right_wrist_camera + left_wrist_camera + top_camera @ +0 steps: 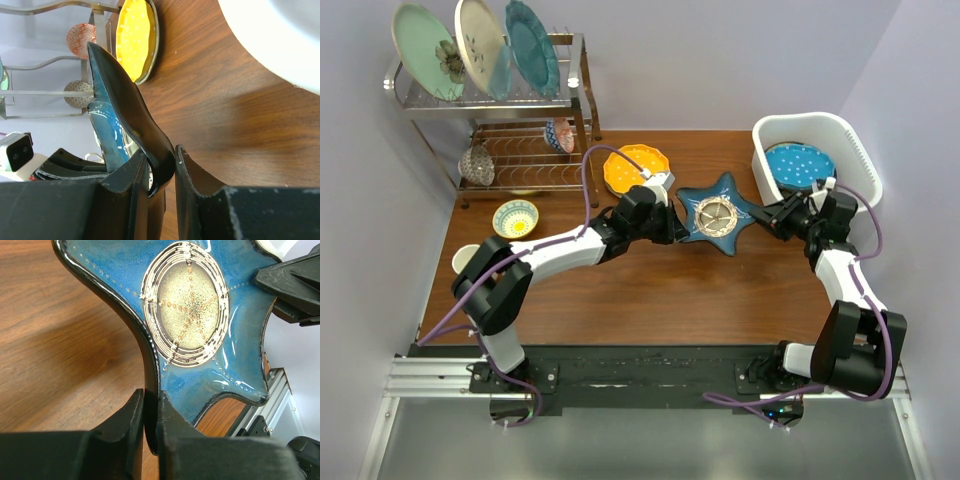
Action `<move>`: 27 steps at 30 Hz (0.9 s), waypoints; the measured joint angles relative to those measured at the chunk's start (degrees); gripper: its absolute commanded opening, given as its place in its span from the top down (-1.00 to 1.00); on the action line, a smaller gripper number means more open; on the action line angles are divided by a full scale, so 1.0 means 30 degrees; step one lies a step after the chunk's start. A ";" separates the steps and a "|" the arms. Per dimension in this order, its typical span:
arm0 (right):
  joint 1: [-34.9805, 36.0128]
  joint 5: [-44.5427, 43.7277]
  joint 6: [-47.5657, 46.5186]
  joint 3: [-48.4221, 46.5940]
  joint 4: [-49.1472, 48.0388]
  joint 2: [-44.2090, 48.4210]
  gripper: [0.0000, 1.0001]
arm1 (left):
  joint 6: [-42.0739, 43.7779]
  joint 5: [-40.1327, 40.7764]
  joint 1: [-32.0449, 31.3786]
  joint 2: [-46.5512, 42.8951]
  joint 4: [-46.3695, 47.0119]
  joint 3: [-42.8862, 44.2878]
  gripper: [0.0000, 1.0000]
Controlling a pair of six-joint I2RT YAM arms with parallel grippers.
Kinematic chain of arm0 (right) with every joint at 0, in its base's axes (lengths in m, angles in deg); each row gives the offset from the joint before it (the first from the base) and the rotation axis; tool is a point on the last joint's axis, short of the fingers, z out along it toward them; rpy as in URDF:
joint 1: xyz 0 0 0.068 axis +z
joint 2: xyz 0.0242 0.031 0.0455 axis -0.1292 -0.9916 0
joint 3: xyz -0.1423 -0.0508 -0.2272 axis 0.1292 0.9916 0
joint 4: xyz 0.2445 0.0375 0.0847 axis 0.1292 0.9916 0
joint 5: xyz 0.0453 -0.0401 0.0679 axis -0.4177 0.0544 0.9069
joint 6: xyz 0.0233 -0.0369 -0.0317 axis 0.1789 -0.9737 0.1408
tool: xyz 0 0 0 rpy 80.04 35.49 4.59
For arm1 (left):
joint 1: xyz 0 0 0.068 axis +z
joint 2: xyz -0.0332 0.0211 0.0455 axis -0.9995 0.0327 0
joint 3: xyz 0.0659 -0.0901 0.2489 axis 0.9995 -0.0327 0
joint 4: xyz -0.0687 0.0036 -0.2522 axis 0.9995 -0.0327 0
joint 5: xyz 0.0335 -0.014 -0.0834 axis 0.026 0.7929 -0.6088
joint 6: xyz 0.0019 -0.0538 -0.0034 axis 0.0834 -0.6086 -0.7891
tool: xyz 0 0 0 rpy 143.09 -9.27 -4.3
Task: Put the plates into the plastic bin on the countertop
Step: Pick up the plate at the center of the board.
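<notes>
Blue star plate (718,214), clamped in my left jaws; right jaws narrow round its tip, grip uncertain; bin (800,128) lies rightward.

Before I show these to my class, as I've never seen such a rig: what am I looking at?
Two robot arms are bolted at the near edge of a wooden table. One picture looks down from above; the other two come from wrist cameras. The left gripper and right gripper pinch opposite points of a blue star-shaped plate. Also on the table: a white plastic bin holding a blue dotted plate, a yellow scalloped plate, a small bowl and a wire rack.
</notes>
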 measured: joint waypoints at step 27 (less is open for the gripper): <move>-0.0044 -0.1319 0.0561 0.0182 0.1537 0.0525 1.00 | 0.1290 0.7009 -0.0073 -0.2958 -0.2521 0.0168 -1.00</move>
